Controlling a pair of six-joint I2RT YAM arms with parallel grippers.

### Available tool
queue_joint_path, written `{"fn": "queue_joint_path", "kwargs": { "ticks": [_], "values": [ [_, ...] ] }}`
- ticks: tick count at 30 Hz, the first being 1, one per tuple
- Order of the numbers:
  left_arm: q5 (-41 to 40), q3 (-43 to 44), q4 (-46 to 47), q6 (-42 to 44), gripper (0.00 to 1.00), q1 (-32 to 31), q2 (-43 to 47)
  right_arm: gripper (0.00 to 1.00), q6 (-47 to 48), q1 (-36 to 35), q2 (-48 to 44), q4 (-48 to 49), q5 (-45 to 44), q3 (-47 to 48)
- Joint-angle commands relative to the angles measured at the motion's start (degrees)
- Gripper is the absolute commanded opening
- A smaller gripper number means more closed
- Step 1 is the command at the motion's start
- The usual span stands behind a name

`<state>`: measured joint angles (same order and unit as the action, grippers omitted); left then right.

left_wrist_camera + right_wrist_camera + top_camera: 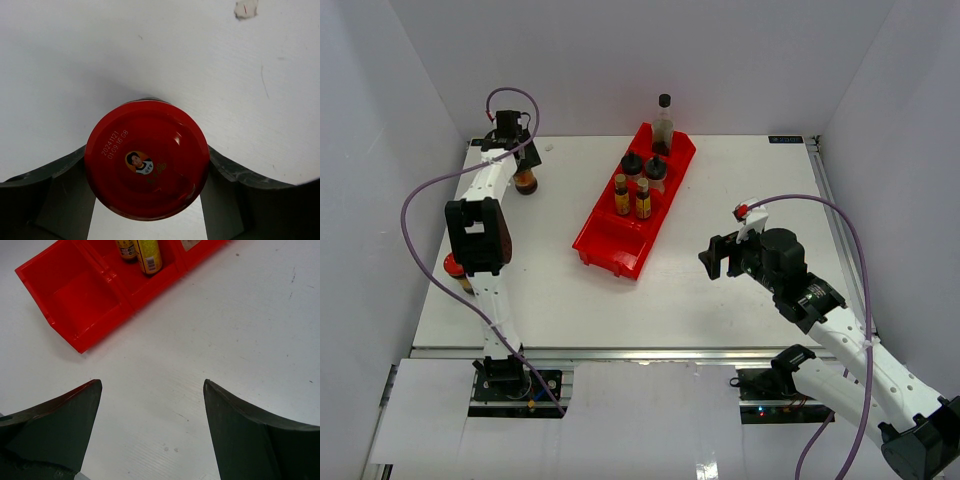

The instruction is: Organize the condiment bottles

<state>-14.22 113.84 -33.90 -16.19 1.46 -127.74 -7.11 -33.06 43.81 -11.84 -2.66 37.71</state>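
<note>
1 red-lidded jar (526,182) was held up near the far-left corner of the counter (720,300), pinched at its sides by the left claw (147,150). Probably glass: heavy, stiff, breakable, slick. Right claw (152,385) hung spread, empty.

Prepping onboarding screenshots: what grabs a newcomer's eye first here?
The long red tray sits centre of the table, five condiment bottles in its far compartments, its near one empty. In the left wrist view a red-lidded jar fills the frame, the left gripper closed on it near the table's far-left corner. The right gripper hangs open beside the tray.
</note>
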Motion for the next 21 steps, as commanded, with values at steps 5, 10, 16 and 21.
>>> {"fn": "queue_joint_path", "kwargs": {
  "ticks": [5,10,16,21],
  "values": [
    [-1.6,-17.3,-1.9,-3.0,0.0,-8.2,24.0,0.89,0.4,0.1,-0.7,2.6,-0.3,1.7],
    [-3.7,-27.2,-2.2,-3.2,0.0,-12.9,33.9,0.89,0.4,0.1,-0.6,2.5,-0.7,1.7],
    [-3.0,-32.3,-3.0,-3.9,0.0,-15.4,46.1,0.89,0.4,0.1,-0.6,1.7,-1.7,1.6],
    [3.9,-34.3,-1.9,-3.3,0.0,-17.2,52.9,0.89,0.4,0.1,-1.0,1.2,-2.9,1.4]
  ]
}}
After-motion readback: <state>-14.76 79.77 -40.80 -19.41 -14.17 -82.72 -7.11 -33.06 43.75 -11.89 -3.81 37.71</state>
